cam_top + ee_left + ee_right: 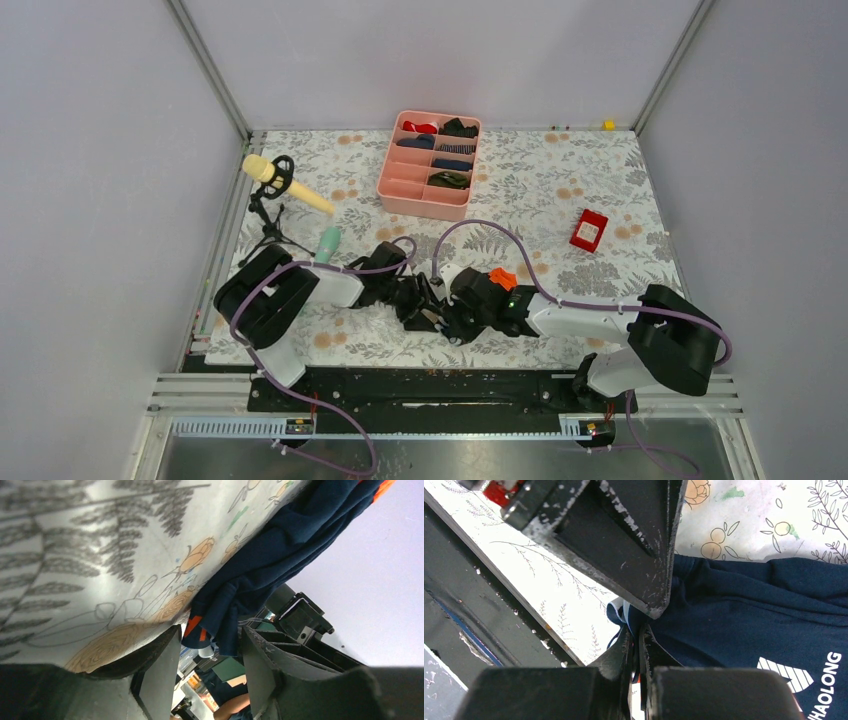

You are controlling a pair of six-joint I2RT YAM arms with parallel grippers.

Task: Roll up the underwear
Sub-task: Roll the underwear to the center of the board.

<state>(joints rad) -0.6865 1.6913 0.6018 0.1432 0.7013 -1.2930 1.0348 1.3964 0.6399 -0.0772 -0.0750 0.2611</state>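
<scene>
The underwear, dark navy cloth with white lettering, lies bunched on the flowered table near its front edge. Its orange waistband edge shows in the left wrist view, and an orange bit shows by the right gripper from above. My right gripper is shut on a folded edge of the cloth. My left gripper is open, with a hanging end of the cloth between its fingertips. Both grippers meet tip to tip and hide most of the garment from above.
A pink tray with small rolled garments stands at the back centre. A yellow microphone on a black tripod and a teal object are at the left. A red box lies at the right. The black front rail is close by.
</scene>
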